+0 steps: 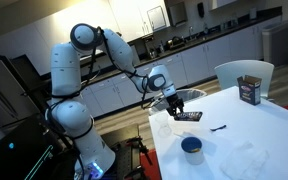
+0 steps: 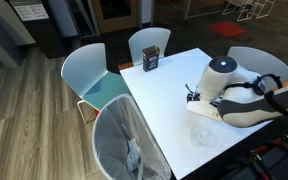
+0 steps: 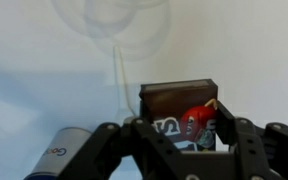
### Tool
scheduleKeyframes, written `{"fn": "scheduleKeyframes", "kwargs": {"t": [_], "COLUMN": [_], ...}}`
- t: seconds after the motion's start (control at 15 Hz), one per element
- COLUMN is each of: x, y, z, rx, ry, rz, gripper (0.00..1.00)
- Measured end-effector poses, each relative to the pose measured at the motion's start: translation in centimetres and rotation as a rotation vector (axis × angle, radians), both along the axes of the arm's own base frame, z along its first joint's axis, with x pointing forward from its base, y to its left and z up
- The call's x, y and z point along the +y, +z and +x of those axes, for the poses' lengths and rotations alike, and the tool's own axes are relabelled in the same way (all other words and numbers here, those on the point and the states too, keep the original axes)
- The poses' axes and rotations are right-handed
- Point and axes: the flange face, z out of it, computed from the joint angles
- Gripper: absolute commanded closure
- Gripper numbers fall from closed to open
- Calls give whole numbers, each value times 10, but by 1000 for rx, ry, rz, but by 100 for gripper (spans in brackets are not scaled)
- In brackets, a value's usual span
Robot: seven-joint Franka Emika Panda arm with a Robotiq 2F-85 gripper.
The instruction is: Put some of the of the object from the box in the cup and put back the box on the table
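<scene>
Box [image 3: 180, 103] held btwn fingers [image 3: 232, 138] above table [image 3: 44, 90].

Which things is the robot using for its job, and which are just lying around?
For the job: box, cup, table, end effector.

Just lying about: tall brown container, chairs, small dark thing.

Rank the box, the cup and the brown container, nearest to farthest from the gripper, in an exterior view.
1. The box, right beside the gripper.
2. The cup, lower down, nearer the camera.
3. The brown container, far off at the right.
</scene>
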Motion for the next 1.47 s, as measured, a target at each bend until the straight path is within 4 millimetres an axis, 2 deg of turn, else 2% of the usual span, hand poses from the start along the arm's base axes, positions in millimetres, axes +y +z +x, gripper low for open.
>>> {"fn": "scheduleKeyframes", "kwargs": {"t": [0.33, 0.6, 1.0, 1.47], "x": [-46, -74, -95, -120], "y": [26, 40, 47, 42], "z": [-19, -40, -67, -73], "rx": [-5, 5, 19, -28], "ry": [-135, -225, -303, -354], "rz": [45, 95, 154, 283], "gripper": [63, 63, 63, 63]}}
